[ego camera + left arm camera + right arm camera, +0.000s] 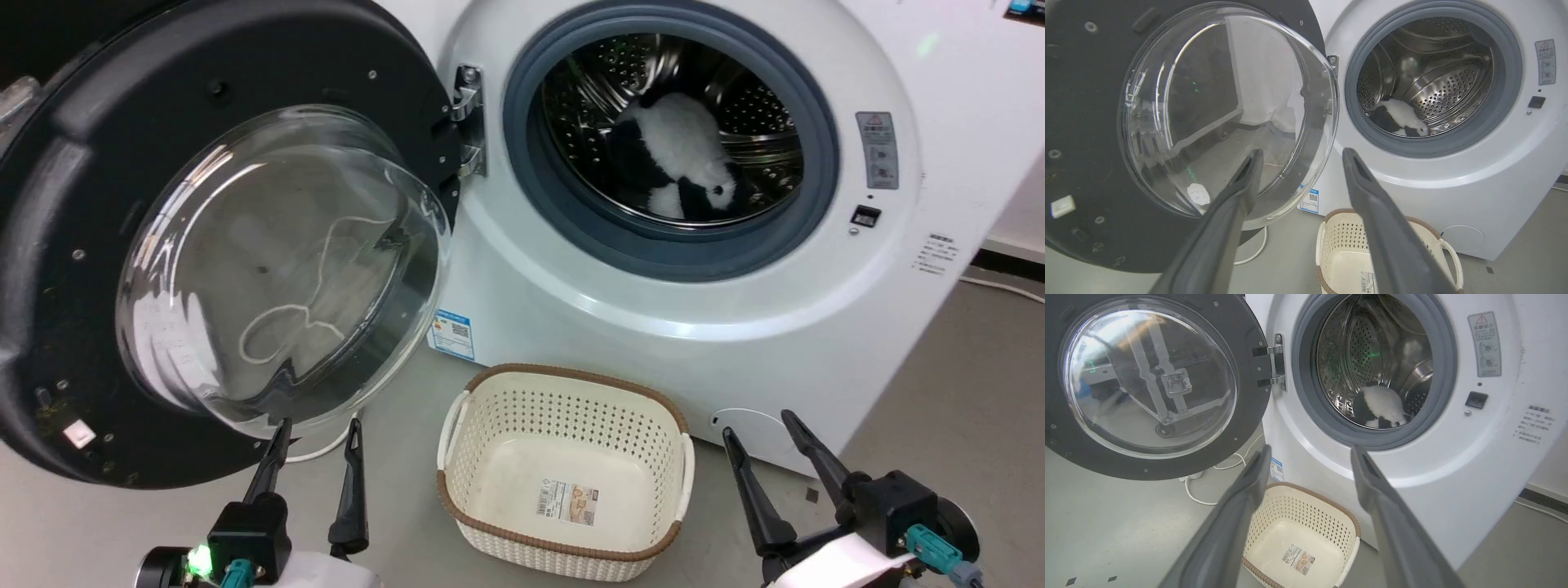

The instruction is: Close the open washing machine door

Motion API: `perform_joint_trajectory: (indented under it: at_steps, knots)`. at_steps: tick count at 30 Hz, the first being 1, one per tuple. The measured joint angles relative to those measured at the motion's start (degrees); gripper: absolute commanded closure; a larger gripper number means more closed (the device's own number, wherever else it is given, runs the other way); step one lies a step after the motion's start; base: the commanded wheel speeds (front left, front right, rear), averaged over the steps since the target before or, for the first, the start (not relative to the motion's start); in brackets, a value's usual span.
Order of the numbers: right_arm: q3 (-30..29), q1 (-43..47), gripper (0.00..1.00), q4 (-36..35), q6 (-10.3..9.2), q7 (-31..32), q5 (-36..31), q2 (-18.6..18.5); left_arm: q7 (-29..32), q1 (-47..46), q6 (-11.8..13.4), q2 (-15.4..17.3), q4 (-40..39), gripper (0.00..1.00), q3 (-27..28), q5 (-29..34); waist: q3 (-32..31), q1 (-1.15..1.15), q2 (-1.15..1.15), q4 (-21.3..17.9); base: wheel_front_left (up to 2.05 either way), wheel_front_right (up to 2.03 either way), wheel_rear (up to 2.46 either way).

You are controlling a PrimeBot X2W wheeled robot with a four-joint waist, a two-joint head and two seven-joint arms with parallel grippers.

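Currently: washing machine door (277, 261) open; left gripper (318, 429), right gripper (758, 425) near it, fingers parted, empty; weak push risks leaving it unlatched.

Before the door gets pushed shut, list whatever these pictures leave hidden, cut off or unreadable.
- Head view: the door has its left side running off the picture's edge.
- Head view: the washing machine has its top cut by the upper edge.
- Left wrist view: the grey rim hides the bottom of the black-and-white plush toy.
- Head view: print on the warning sticker and on the basket label is too small to read.
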Motion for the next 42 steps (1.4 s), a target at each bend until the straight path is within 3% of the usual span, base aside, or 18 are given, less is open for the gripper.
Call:
perform_joint_trajectory:
  at_steps: [12, 13, 14, 15, 23, 27, 30, 35, 42]
  knots:
    - [1.0, 0.0, 0.0, 0.5, 0.0, -1.4, 0.9, 0.0, -1.3, 0.9, 0.5, 0.0, -0.1, 0.0, -0.3, 0.0, 0.2, 0.0, 0.0, 2.9, 0.0, 0.0, 0.0]
    - [1.2, 0.0, 0.0, 0.7, 0.0, -1.7, 0.9, 0.0, -1.7, 0.9, 0.5, 0.0, 0.0, 0.37, -0.5, 0.0, 0.2, 0.0, 0.0, 3.5, 0.0, 0.0, 0.0]
    - [1.3, 0.0, 0.0, 0.7, 0.0, -1.9, 1.0, 0.0, -1.8, 0.9, 0.5, 0.0, 0.1, 0.86, -0.6, 0.0, 0.2, 0.0, 0.0, 3.7, 0.0, 0.0, 0.0]
    - [1.4, 0.0, 0.0, 0.7, 0.0, -2.0, 1.0, 0.0, -2.0, 1.0, 0.4, 0.0, 0.2, 1.0, -0.7, 0.0, 0.2, 0.0, 0.0, 3.9, 0.0, 0.0, 0.0]
    - [1.3, 0.5, 0.0, 0.7, 0.0, -2.7, 1.4, 0.0, -2.9, 1.0, -0.2, -0.1, -3.5, 1.0, 1.1, -3.2, 0.7, 0.0, 0.0, 5.7, 0.0, 0.0, 0.0]
    - [1.2, 0.6, 0.0, 0.6, 0.0, -3.3, 1.3, 0.0, -3.3, -0.4, -0.8, -0.1, -7.9, 1.0, 5.9, -8.9, 1.8, -0.01, 0.0, 6.1, 0.0, 0.0, 0.0]
    - [1.9, 0.6, 0.0, 0.6, 0.0, -3.9, 0.7, 0.0, -4.1, -5.4, -3.6, 0.9, -10.9, 1.0, 13.1, -15.0, 3.7, -0.01, 0.0, 6.0, 0.0, 0.0, 0.0]
    - [2.1, -0.1, 0.0, 0.3, 0.01, -4.6, 0.4, -0.3, 0.4, -14.6, -4.2, 6.0, -8.4, 1.0, 21.3, -26.3, 6.2, -0.01, 0.0, 5.4, 0.0, 0.0, 0.0]
    - [2.7, -1.7, 0.0, 0.3, 0.0, -5.4, 0.9, -1.2, 8.9, -28.1, -0.2, 16.8, 2.5, 1.0, 31.6, -35.8, 9.4, 0.0, 0.0, 4.1, 0.0, 0.0, 0.0]
